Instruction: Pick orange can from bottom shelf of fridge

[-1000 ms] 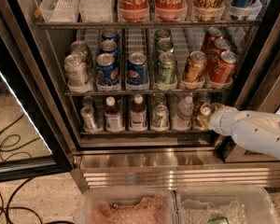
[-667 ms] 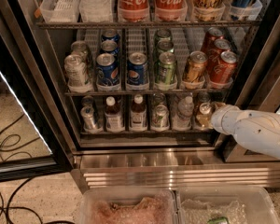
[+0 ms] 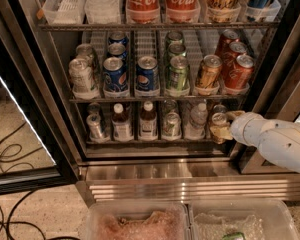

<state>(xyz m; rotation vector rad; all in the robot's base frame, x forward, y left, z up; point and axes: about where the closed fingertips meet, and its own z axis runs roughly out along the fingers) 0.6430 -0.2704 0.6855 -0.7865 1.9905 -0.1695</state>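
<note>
Tool point(image 3: 226, 125) of mine reached into the fridge point(image 3: 190, 176) at the right end of the bottom shelf point(image 3: 155, 141). The orange can point(image 3: 218, 119) stood right at its tip; whether it pinched that can, I could not tell.

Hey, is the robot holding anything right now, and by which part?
Cannot tell. The pincer is at the side of the orange can on the bottom shelf, but a closed hold isn't visible.
</note>
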